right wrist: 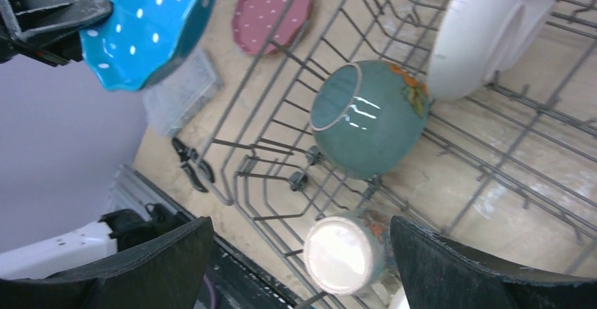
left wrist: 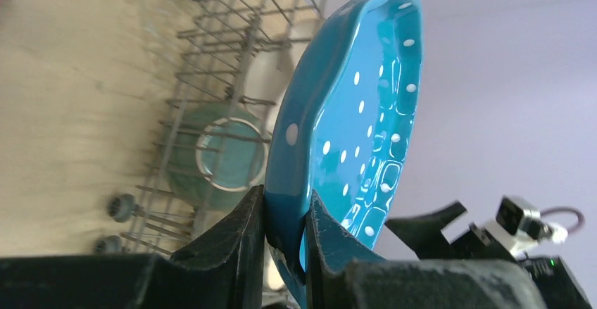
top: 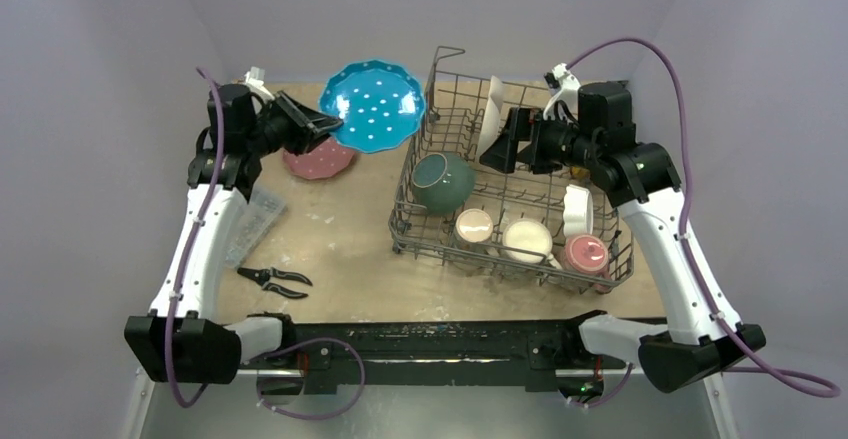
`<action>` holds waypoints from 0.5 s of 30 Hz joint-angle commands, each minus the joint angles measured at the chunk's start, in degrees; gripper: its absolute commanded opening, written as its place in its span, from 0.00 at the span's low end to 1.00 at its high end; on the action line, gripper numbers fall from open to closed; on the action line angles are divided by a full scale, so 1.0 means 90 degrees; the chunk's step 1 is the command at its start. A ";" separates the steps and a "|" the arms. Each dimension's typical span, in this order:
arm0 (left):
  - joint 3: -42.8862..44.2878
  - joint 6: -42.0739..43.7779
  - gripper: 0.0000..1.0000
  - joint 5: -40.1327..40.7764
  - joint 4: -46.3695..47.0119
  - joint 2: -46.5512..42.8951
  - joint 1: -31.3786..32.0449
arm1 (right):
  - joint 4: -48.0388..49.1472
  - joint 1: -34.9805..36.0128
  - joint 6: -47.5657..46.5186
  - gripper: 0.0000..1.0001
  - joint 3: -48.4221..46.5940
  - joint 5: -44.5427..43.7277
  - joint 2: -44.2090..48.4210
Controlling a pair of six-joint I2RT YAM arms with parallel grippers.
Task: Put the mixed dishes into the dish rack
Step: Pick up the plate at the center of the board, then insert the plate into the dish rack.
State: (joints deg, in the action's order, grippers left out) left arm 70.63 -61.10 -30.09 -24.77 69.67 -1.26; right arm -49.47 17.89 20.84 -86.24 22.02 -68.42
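My left gripper (top: 325, 124) (left wrist: 285, 210) is shut on the rim of a blue plate with white dots (top: 373, 104) (left wrist: 359, 112) (right wrist: 144, 24). It holds the plate tilted in the air just left of the dish rack (top: 408, 184) (right wrist: 267, 105). My right gripper (top: 492, 139) (right wrist: 303, 253) hangs open over the rack with nothing between its fingers. A white plate (top: 490, 114) (right wrist: 486, 27) stands beside it. A teal bowl (top: 443, 181) (right wrist: 366, 115) lies in the rack. Three mugs (top: 527, 241) and a small white bowl (top: 577, 209) sit along the rack's near side. A pink plate (top: 318, 162) lies on the table.
Black-handled pliers (top: 273, 279) lie at the front left of the wooden table. A clear plastic box (top: 255, 219) sits under my left arm. Purple walls close in the table at the back and both sides.
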 commanded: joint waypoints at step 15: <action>0.1117 -0.0772 0.00 0.0366 0.1134 0.0033 0.2999 | 0.2309 0.0053 0.2445 0.95 0.0776 0.1550 0.0193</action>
State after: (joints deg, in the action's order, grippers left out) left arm 76.40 -64.23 -25.85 -25.15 70.04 23.55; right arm -34.50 18.37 36.38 -83.00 33.71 -68.23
